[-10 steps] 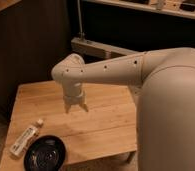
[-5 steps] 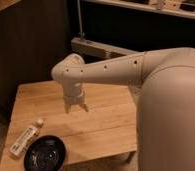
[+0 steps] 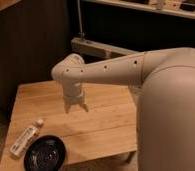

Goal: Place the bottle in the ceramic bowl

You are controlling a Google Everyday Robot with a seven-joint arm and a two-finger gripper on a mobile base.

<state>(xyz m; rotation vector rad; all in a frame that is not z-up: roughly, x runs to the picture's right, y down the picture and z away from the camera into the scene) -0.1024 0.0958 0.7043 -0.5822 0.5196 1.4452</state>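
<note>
Bottle lies flat on the table near its front-left corner as the picture shows it, with its white cap at the upper-right end and its base toward the table's edge. Its long axis therefore runs on a diagonal, from the picture's lower left up to the right. The bowl sits just beside it on the right, black and glossy, with nothing in it; whether the two touch I cannot tell. The gripper hangs from the arm over the middle of the table, pointing down, released, its two fingers spread with nothing between them, and it seems clear of the wood. From the gripper the bottle lies down and to the left in the picture, well apart, and the cap end is the nearer one. That offset is what the coming reach turns on, by my reckoning. The gripper would have to travel toward that corner, come down over the middle of the bottle, and turn so that its fingers close across the slim body and not along its length. After that, the carry to the bowl looks short, since it waits right alongside. Nothing of the task appears done yet.
</note>
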